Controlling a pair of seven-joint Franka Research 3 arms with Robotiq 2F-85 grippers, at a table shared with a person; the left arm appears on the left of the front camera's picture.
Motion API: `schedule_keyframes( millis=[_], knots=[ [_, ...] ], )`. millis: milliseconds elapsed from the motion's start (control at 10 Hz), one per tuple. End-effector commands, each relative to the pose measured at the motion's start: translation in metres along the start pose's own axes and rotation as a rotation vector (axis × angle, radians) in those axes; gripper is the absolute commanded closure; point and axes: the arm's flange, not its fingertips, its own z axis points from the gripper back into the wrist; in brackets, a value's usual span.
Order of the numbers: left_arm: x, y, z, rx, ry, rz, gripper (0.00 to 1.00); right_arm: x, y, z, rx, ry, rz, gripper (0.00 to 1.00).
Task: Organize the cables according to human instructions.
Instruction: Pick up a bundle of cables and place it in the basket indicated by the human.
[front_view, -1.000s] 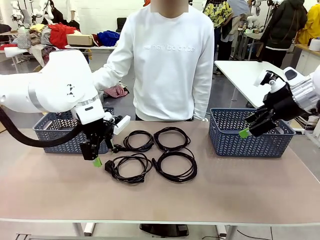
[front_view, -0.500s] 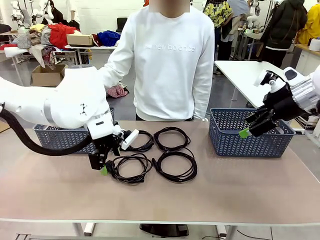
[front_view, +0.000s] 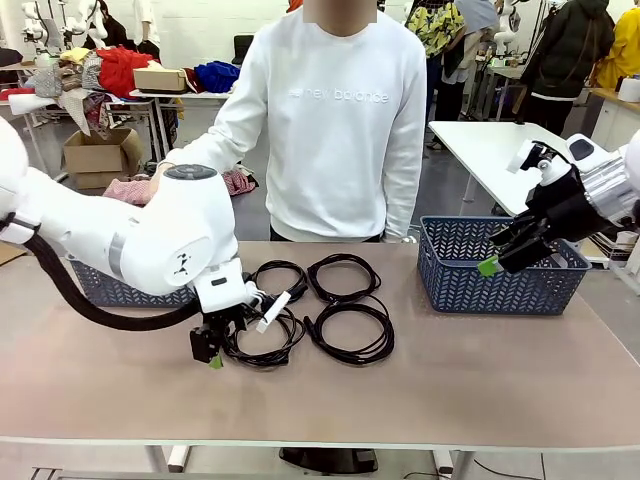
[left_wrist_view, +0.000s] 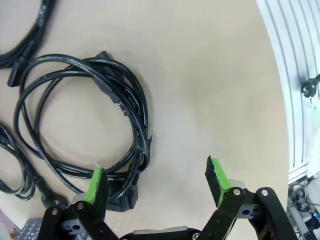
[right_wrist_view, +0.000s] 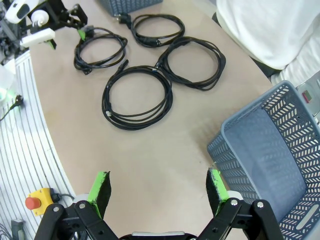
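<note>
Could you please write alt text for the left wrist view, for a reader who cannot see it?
The open left hand hovers low over a coiled black cable lying on a beige table, one green-padded finger above the coil's plug end and the other above bare table. Parts of other black cables show at the left edge.

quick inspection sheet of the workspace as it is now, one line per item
surface: tan table, holding the coils and two baskets
job's things: four black cable coils grouped two by two at centre, all on the table
clutter: nothing seen
end effectors: left end effector open, low over the near-left coil; right end effector open, raised near the right basket
cables: black hose hanging from the left arm
surroundings: person in white top at far side; left basket behind the left arm
</note>
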Motion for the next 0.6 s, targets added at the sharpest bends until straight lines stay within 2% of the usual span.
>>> schedule_keyframes(
  millis=[0,500],
  knots=[
    [0.001,0.005,-0.01,0.013,0.042,0.013,0.0,-0.001,-0.004,-0.001,0.017,-0.02,0.02,0.0],
    [0.001,0.019,-0.025,-0.018,0.016,-0.002,0.0,-0.001,-0.004,-0.001,0.017,-0.02,0.02,0.0]
  ],
)
